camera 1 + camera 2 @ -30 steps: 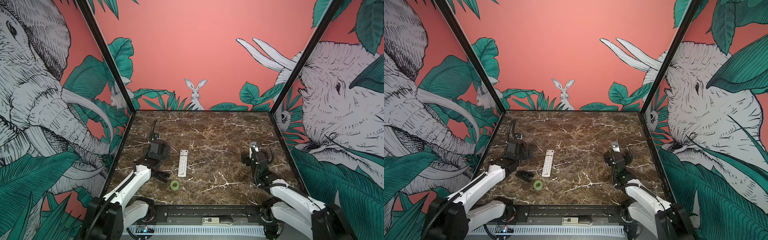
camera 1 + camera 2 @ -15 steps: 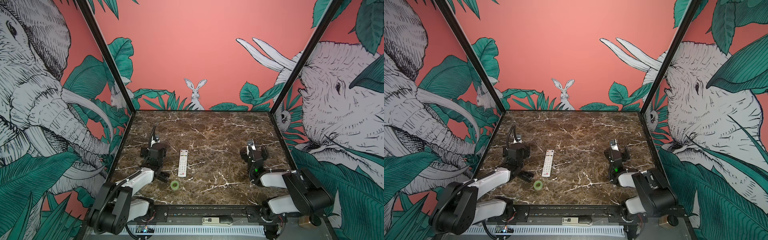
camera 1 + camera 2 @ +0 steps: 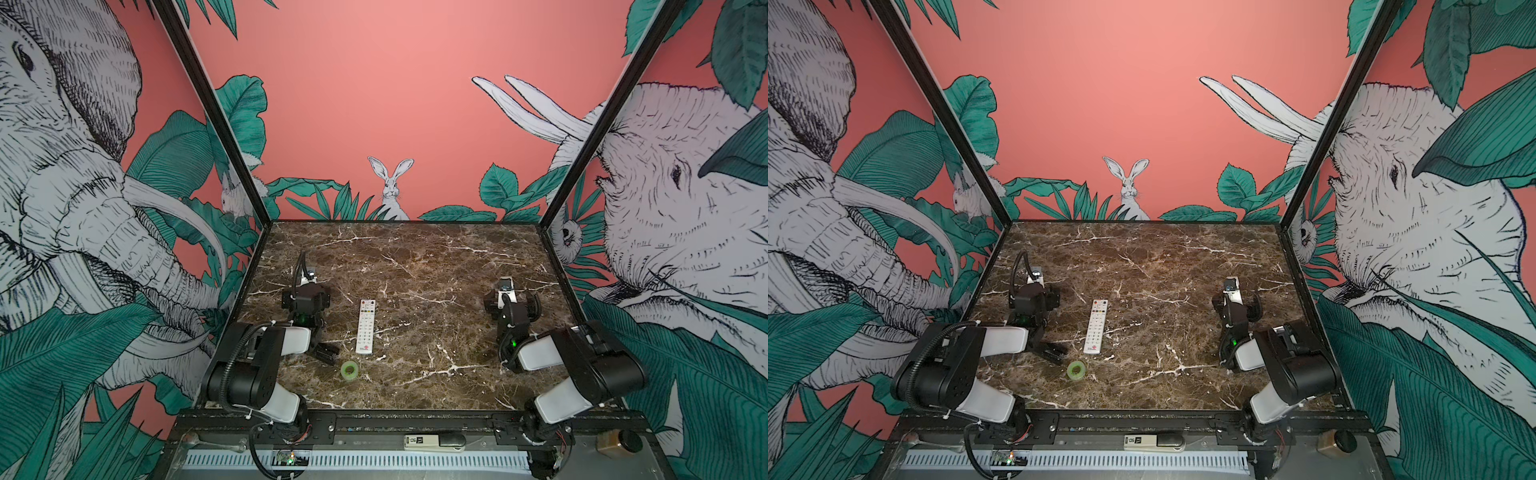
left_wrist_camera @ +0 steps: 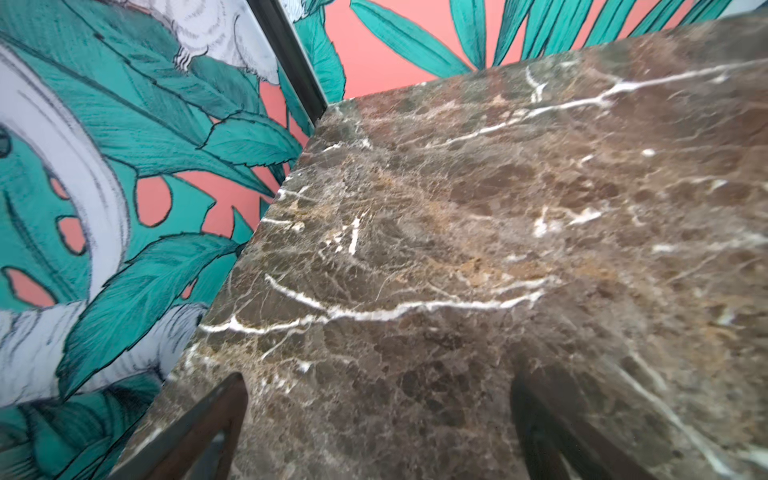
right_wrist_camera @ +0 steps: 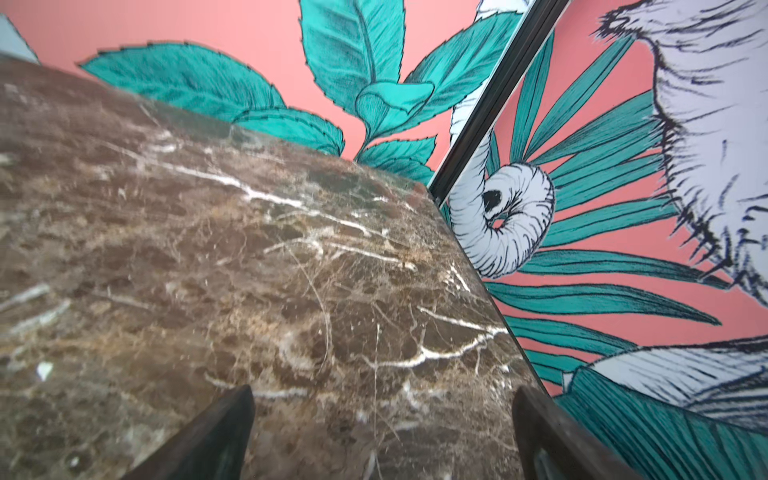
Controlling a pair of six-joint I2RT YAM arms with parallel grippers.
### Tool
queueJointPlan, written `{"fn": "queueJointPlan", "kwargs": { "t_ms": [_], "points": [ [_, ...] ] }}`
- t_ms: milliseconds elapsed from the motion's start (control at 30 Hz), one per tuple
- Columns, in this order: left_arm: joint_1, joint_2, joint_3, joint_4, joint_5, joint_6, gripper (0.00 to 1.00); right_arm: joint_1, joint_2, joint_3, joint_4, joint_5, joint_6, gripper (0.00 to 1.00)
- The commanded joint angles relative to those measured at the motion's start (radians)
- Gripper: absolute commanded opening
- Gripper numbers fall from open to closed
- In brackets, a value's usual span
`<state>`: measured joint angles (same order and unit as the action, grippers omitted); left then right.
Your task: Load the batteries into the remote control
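Top views: remote (image 3: 365, 327) flat on tabletop (image 3: 415, 266), buttons up, between arms, near tape roll (image 3: 349, 369). No batteries in sight. Probably light, stiff, smooth plastic; best gripped across long edges, mid-length. Both left fingers (image 4: 216, 415) and right fingers (image 5: 220, 428) spread wide, empty.

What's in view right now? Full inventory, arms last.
remote control: one, white, buttons up, left of table centre
tape roll: one, green, just nearer than the remote
small black piece: one, black, between remote's near end and left arm
batteries: none visible
white device: one, white with black end, front rail
table: one, brown marble
left gripper: one, black, open, empty, above table
right gripper: one, black, open, empty, above table
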<state>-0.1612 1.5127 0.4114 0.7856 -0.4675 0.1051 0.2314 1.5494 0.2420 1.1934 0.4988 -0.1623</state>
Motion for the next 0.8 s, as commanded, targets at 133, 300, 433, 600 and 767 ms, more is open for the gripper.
{"fn": "queueJointPlan", "kwargs": {
  "t_ms": [133, 300, 433, 600, 767],
  "points": [
    [0.077, 0.066, -0.025, 0.183, 0.260, 0.007, 1.00, -0.097, -0.004, 0.105, -0.215, -0.110, 0.141, 0.99],
    [0.076, 0.051, -0.029, 0.167, 0.242, 0.004, 0.99, -0.132, 0.007, 0.123, -0.219, -0.126, 0.175, 0.99],
    [0.079, 0.049, -0.019, 0.138, 0.239, -0.008, 0.99, -0.133, 0.008, 0.122, -0.218, -0.126, 0.175, 0.99],
    [0.078, 0.043, -0.016, 0.123, 0.239, -0.010, 1.00, -0.133, 0.006, 0.123, -0.219, -0.127, 0.176, 0.99],
    [0.079, 0.041, -0.013, 0.109, 0.242, -0.011, 1.00, -0.133, 0.006, 0.120, -0.213, -0.126, 0.174, 0.99]
  ]
}}
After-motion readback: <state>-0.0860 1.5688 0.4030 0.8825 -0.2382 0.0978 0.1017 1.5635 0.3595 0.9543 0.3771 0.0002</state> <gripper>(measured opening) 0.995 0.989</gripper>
